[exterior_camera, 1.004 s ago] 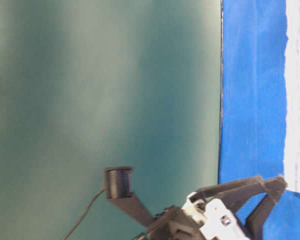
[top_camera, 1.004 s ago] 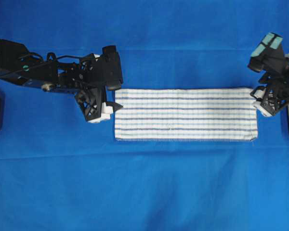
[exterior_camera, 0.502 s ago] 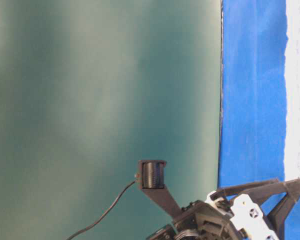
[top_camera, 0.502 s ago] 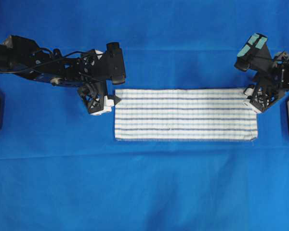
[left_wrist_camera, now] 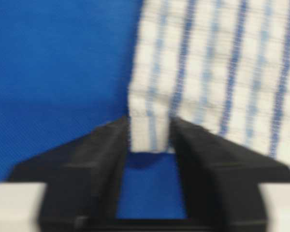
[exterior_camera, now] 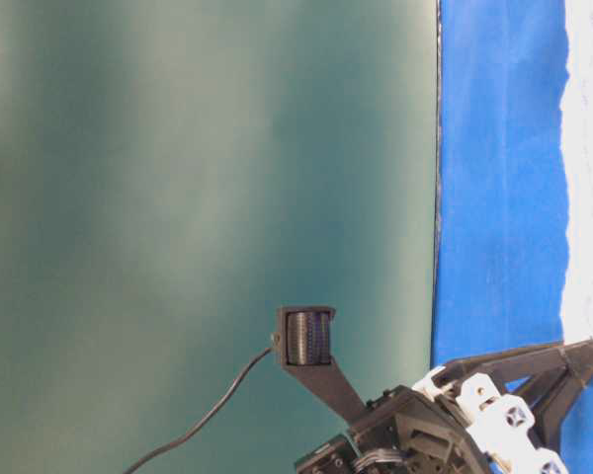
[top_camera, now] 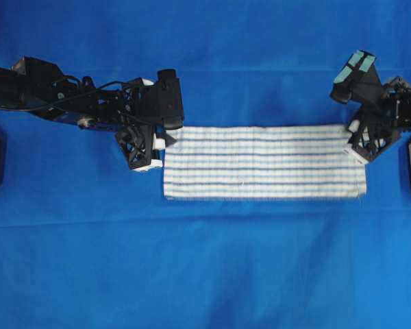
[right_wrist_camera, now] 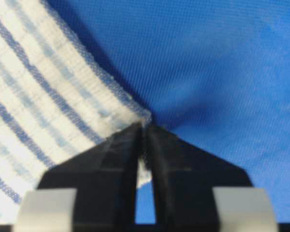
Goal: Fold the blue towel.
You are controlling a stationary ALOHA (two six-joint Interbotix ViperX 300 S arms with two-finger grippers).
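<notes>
A: Blue towel (top_camera: 264, 162) status?

B: White woven cloth, thin light-blue and dark-blue stripes running along its length, faint check. Long narrow rectangle, flat, long sides left-right in the overhead view, middle of the surface.

A: Corners?

B: Far-left corner bunched up into a small raised fold in the left wrist view. Far-right corner pinched to a point in the right wrist view. Near edge straight, both near corners flat.

A: Layers?

B: Can't tell from these views.
</notes>
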